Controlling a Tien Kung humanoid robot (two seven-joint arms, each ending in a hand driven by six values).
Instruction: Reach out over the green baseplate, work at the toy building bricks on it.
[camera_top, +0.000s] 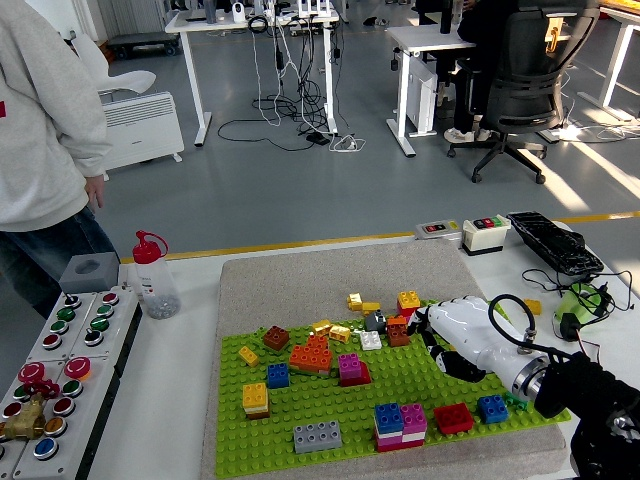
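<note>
In the head view the right robot hand (450, 335) reaches in from the right over the far right part of the green baseplate (300, 405), which lies on a grey mat on the bench (180, 400); its white fingers (435, 345) look loosely curled over the bricks (400, 325) clustered there, and I cannot tell whether they grasp one. The bricks should be light, stiff and smooth, likely stud-locked to the plate, so best pinched across two opposite side walls and lifted straight up. More bricks lie to the hand's left and nearer the front edge; the left hand is not visible.

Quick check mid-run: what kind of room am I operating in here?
Most likely a robotics lab or open-plan office workspace. Behind the white table are height-adjustable desks with trailing cables, an office chair, and a push-button control box beside the green baseplate.
</note>
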